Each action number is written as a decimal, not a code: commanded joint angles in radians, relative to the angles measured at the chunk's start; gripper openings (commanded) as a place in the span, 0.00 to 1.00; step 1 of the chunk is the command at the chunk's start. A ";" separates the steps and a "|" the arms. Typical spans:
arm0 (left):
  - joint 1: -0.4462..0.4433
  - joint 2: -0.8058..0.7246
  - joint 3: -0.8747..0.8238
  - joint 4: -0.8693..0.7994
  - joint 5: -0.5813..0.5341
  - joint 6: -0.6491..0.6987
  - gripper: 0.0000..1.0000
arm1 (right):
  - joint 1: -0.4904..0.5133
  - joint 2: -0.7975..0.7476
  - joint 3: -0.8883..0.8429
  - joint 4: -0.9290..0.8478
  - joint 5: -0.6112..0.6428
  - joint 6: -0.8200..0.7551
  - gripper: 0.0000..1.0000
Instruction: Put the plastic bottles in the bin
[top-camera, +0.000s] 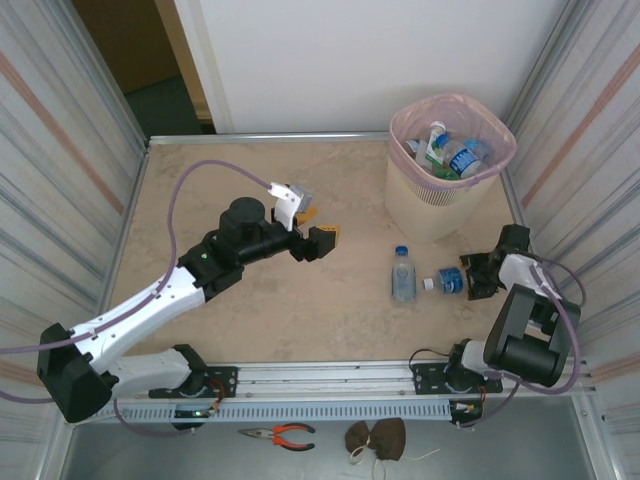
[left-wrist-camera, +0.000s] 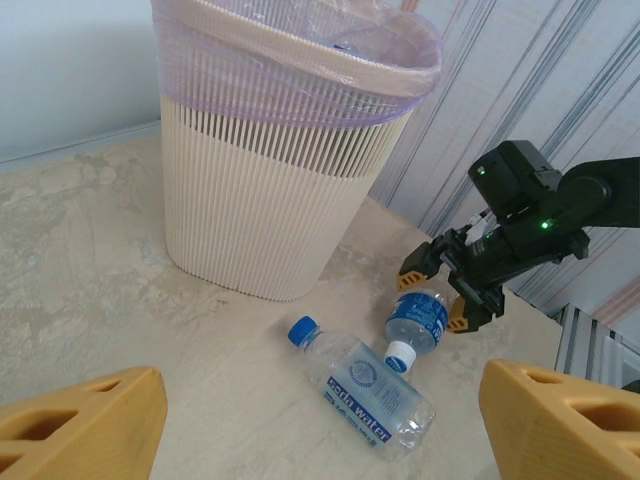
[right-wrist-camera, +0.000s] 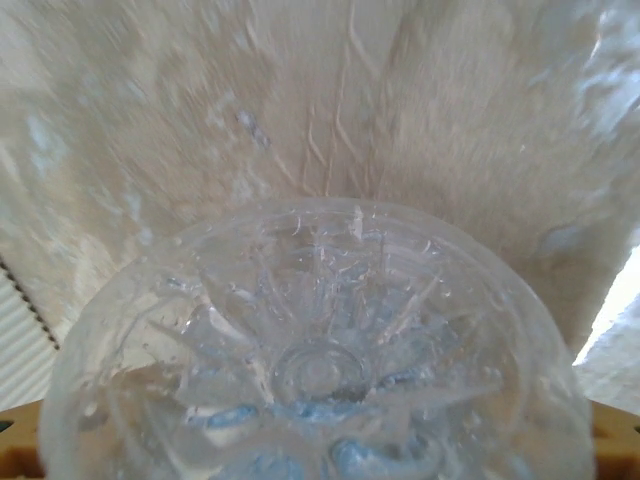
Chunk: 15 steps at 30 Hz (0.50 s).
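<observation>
The beige table (top-camera: 250, 200) carried the bin (top-camera: 440, 195) at its far right corner. The bin was a ribbed, tapered basket standing upright, with a pink liner folded over its rim. Several bottles (top-camera: 455, 155) already lay heaped inside it, with blue and green labels showing.

The left gripper (top-camera: 318, 230) hung above bare table well to the left of the bin. Its fingers were spread wide and held nothing, and its wrist camera faced the bin.

The right gripper (top-camera: 478, 278) sat low on the near side of the bin, towards the right wall. Its fingers were closing around the base end of a white-capped bottle (top-camera: 447, 282), whose clear ribbed bottom pressed up close to the right wrist camera.

That bottle lay on its side on the table with a blue label, its cap pointing left, away from the gripper. Just beside the cap lay a blue-capped bottle (top-camera: 403, 275), clear and also on its side, in front of the bin and a little to its left. The two did not touch.

Orange-handled pliers (top-camera: 283, 434) lay far from the bin, past the table's near edge.
</observation>
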<state>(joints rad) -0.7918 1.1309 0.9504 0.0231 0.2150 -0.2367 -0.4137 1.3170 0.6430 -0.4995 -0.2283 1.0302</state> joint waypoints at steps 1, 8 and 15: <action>0.006 -0.026 0.008 0.012 -0.014 -0.004 0.82 | -0.038 -0.083 0.015 -0.055 0.047 -0.064 0.63; 0.006 -0.014 0.019 0.015 -0.003 -0.003 0.82 | -0.056 -0.263 0.126 -0.175 0.207 -0.200 0.61; 0.008 -0.010 0.027 0.017 0.003 0.010 0.82 | -0.040 -0.453 0.266 -0.207 0.307 -0.375 0.56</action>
<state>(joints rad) -0.7918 1.1313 0.9504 0.0231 0.2157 -0.2359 -0.4641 0.9138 0.8467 -0.6632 0.0036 0.7712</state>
